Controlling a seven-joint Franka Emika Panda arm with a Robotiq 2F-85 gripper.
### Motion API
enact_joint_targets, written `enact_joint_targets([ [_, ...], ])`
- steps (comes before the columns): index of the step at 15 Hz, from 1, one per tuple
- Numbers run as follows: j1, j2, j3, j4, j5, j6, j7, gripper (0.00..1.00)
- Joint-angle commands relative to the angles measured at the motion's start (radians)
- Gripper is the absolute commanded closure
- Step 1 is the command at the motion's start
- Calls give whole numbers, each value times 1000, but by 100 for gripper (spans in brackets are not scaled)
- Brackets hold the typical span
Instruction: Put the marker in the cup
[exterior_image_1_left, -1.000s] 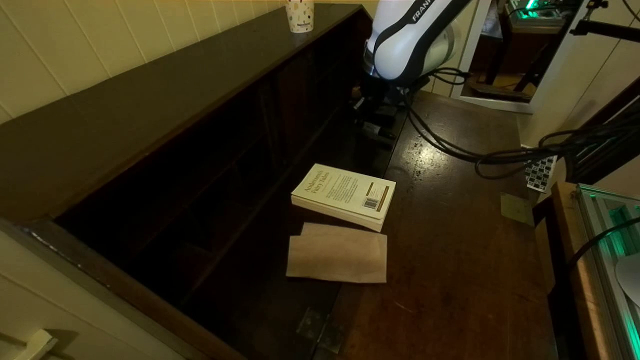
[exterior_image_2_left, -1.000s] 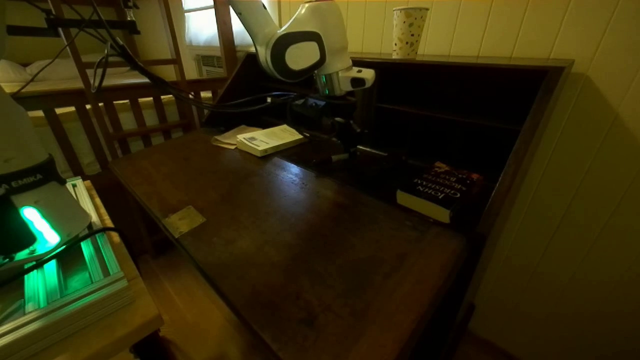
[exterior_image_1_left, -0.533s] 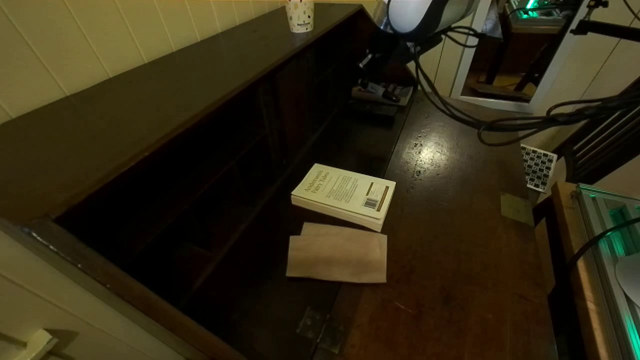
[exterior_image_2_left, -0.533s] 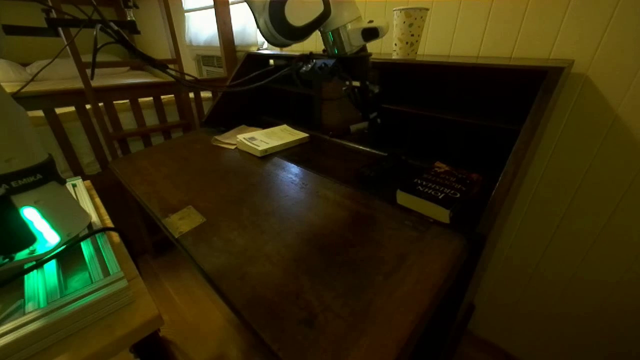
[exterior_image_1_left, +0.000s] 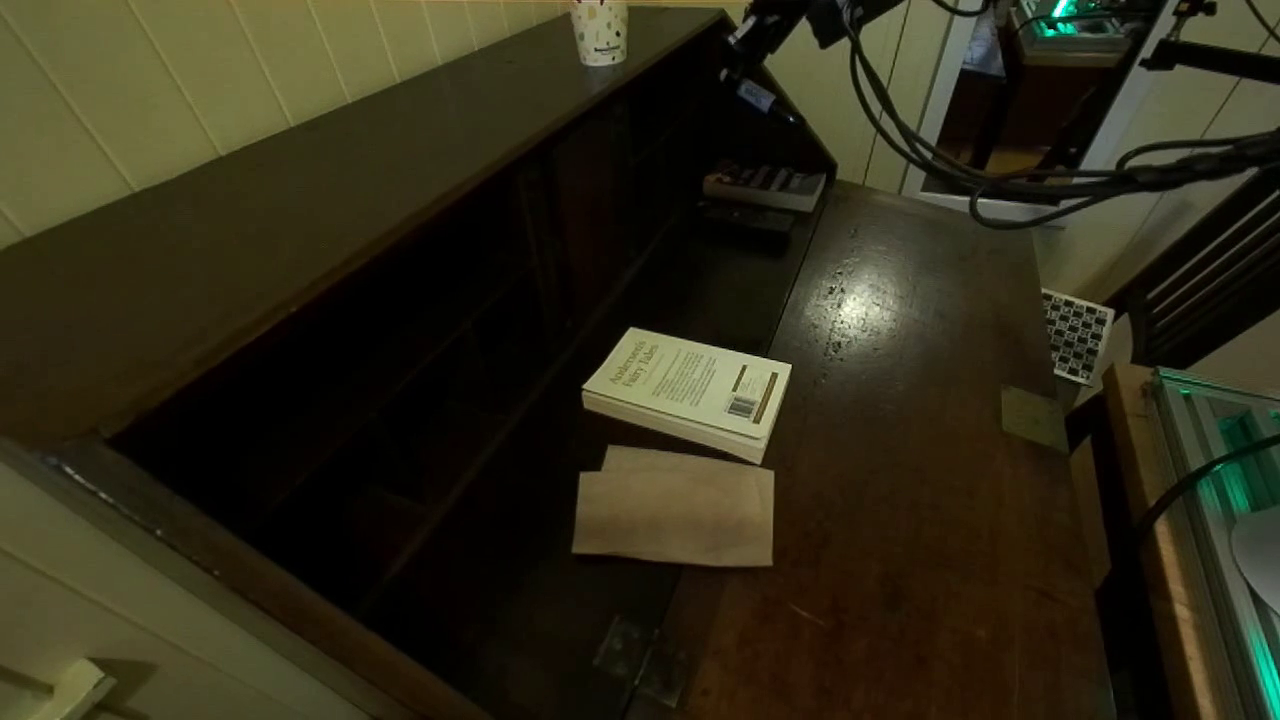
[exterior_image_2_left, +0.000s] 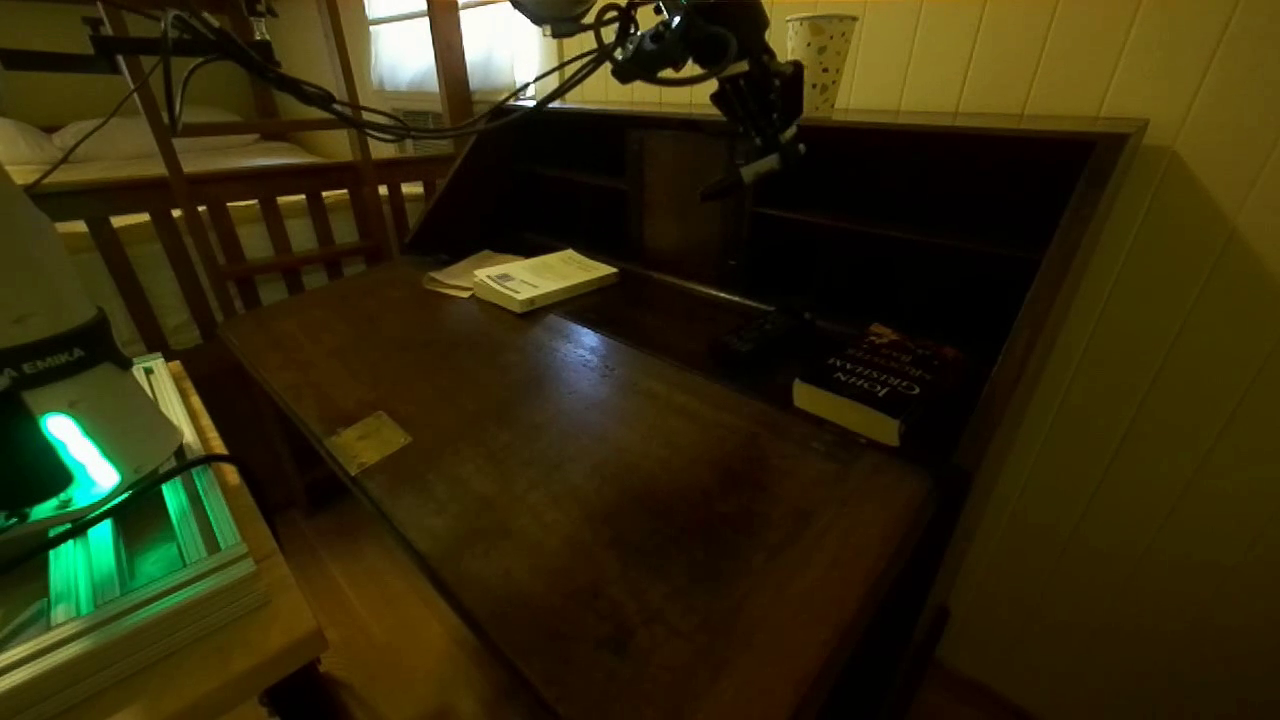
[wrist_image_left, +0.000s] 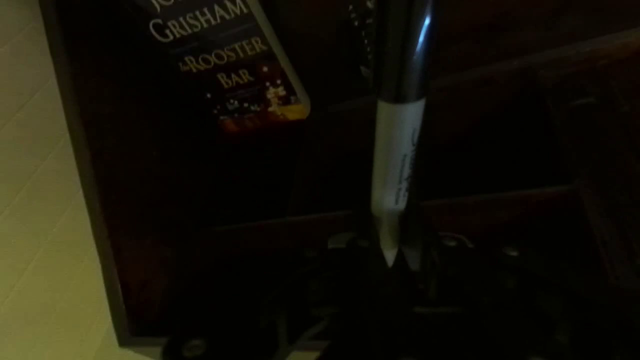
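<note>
Above the desk (exterior_image_1_left: 920, 480), gripper (exterior_image_2_left: 779, 152) clenches marker (wrist_image_left: 398, 150), pale barrel w/ blk lettering, glossy dk cap.

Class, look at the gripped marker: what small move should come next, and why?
Probably raise the gripper a little before moving it sideways. It is shut on the marker, which in an exterior view shows tilted and lower than the edge of the desk's top; the cup stands upright on that top, so its rim likely lies above the marker.
</note>
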Motion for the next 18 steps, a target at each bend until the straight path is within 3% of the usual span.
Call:
enact_joint_targets([
  [1, 45, -53, -46, -20, -91, 70, 79, 95],
  [7, 112, -64, -135, 16, -243, 157, 210, 95],
  [8, 83, -52, -99, 9, -185, 145, 150, 81],
  [14, 98, -54, -116, 17, -203, 147, 172, 81],
  [15, 96, -55, -114, 19, -205, 162, 163, 95],
  [18, 103, -53, -128, 45, -231, 190, 170, 95],
])
